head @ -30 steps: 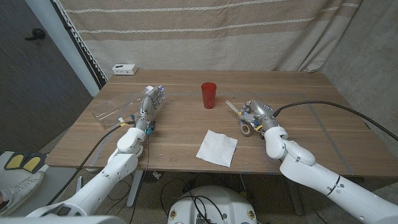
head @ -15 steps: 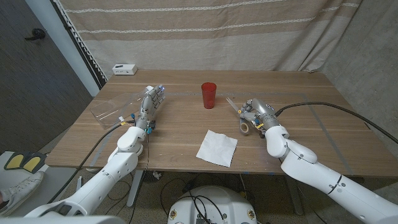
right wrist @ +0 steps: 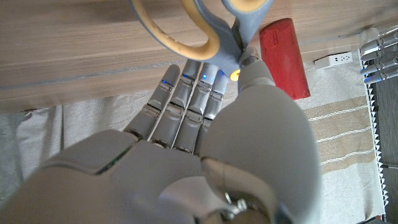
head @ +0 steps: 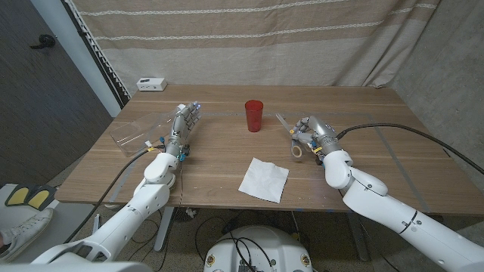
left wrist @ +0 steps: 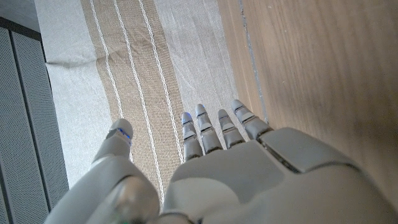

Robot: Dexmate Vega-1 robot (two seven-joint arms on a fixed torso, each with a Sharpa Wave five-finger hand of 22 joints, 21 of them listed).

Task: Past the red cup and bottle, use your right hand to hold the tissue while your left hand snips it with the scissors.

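White tissue lies flat on the wooden table, near edge, roughly centre, untouched by either hand. Red cup stands upright farther back, centre of table; also visible in the right wrist view. Clear plastic tray lies at the left, just beside the left hand. Left hand's fingers are extended and slightly apart, holding nothing. Right hand sits right of the cup, far side of the tissue, and has the scissors: right wrist view shows the grey-and-yellow handle loops pressed between thumb and fingers, so the fingers are closed on the handles. Blades point toward the far side. Small white box at the far left corner of the table. Striped curtain behind.
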